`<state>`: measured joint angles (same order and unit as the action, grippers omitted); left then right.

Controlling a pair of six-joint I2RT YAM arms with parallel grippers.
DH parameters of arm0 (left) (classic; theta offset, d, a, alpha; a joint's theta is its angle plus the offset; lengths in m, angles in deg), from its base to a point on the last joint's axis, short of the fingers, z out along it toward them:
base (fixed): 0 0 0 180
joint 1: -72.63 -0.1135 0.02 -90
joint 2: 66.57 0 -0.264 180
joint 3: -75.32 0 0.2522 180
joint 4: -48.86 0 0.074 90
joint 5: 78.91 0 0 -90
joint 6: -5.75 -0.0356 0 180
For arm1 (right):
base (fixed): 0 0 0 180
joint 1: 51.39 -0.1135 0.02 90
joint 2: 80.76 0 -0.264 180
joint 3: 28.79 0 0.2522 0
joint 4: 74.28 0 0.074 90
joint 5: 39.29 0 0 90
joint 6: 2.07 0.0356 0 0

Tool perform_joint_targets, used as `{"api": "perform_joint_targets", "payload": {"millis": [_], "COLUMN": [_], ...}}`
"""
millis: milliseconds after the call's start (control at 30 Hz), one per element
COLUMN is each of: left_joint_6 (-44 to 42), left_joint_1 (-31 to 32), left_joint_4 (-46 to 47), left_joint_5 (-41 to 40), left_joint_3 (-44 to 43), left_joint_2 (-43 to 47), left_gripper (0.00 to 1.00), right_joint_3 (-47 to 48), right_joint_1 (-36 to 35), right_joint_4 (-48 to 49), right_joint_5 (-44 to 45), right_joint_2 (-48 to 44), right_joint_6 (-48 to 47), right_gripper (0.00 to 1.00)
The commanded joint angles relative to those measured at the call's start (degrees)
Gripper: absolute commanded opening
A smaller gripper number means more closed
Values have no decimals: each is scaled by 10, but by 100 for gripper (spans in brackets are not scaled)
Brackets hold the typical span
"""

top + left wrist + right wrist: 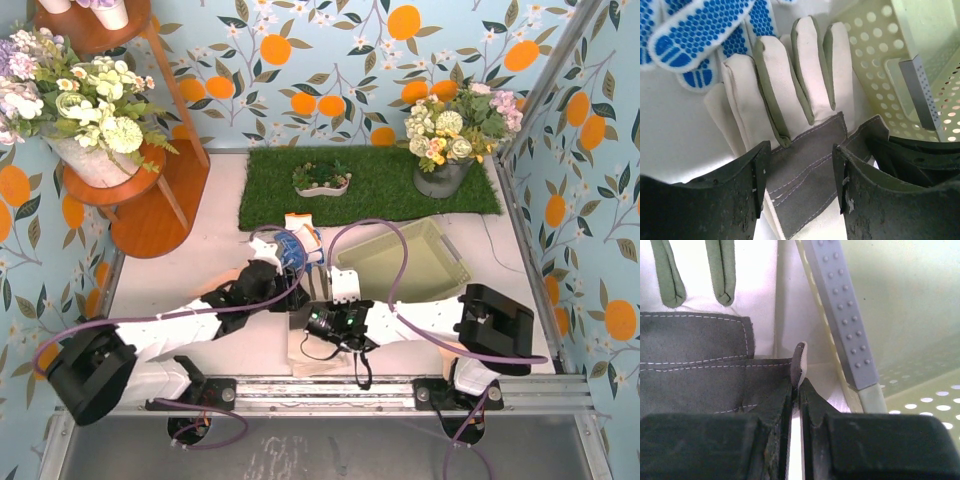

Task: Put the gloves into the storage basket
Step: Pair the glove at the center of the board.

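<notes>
Right wrist: right gripper was clamped on the work glove, a fold of its grey cuff pinched at the tips; basket wall sat just to its right. Left wrist: left gripper was parted, jaws straddling the same cuff, nothing gripped. The glove's fingers lay ahead of it, blue glove further ahead-left, basket corner ahead-right. Top external: both grippers met over the work glove, basket just beyond the right one, no glove visible inside it. Peach gloves I couldn't make out; the arms covered that area. My read: first glove mid-pickup, none delivered. Lift and drop over the wall were left to do, then the rest.
</notes>
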<state>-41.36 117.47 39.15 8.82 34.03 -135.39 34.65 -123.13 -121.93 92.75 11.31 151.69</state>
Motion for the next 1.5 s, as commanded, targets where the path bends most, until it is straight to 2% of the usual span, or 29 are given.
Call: {"api": "perform_joint_targets", "payload": {"millis": [0, 500, 667, 800, 1067, 1167, 1333, 1400, 1467], "left_joint_6": [40, 53, 74, 88, 121, 123, 111, 96, 76], "left_joint_1": [11, 40, 43, 42, 40, 39, 36, 36, 36], "left_joint_4": [139, 252, 250, 197, -22, -68, -101, -106, -114], "left_joint_5": [23, 52, 34, -4, -85, -94, -95, -91, -86], "left_joint_3": [20, 26, 47, 80, 122, 130, 121, 101, 75], "left_joint_2": [-37, -147, -161, -104, 123, 191, 220, 217, 208], "left_gripper": [54, 42, 42, 41, 40, 40, 41, 44, 48], "right_joint_3": [13, 13, -2, -10, 54, 62, 47, 35, 33], "right_joint_1": [-14, -27, -27, -32, -63, -63, -56, -52, -51], "right_joint_4": [-44, -59, -12, 57, 142, 164, 166, 164, 144], "right_joint_5": [39, 29, 0, -42, -99, -115, -119, -119, -110], "right_joint_2": [13, 40, 36, 37, 117, 128, 112, 98, 80], "right_joint_6": [38, 76, 44, 7, -50, -52, -51, -50, -44], "right_gripper": [0, 0, 0, 0, 0, 0, 0, 5, 14]}}
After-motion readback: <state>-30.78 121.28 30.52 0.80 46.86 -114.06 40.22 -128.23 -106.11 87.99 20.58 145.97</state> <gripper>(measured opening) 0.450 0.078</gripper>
